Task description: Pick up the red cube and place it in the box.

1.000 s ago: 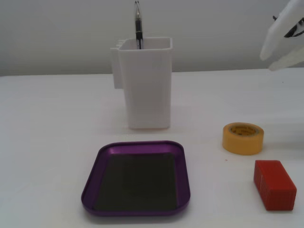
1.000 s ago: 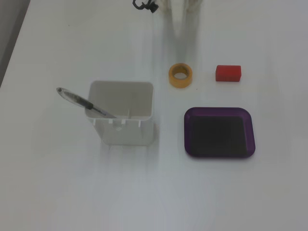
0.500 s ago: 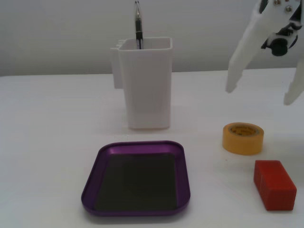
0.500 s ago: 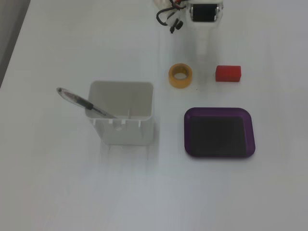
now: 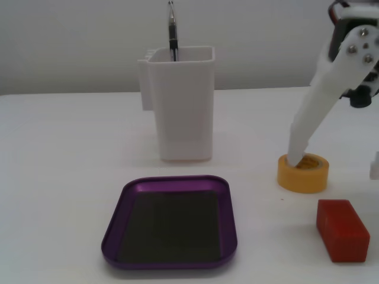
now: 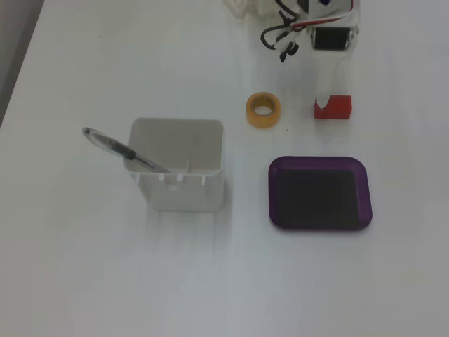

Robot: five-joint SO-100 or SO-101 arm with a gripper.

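A yellow tape roll (image 5: pixel 303 173) sits just beside the red cube (image 5: pixel 342 229). The white container (image 5: pixel 180 103) stands behind the box (image 5: pixel 172 257). The gripper (image 6: pixel 324 98) reaches toward the cube; it does not hold it yet.

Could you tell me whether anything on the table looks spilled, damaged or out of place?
Nothing stands out. The red cube sits intact on the table, the purple box lies flat and empty, the tape roll lies flat, and the pen leans in the white container.
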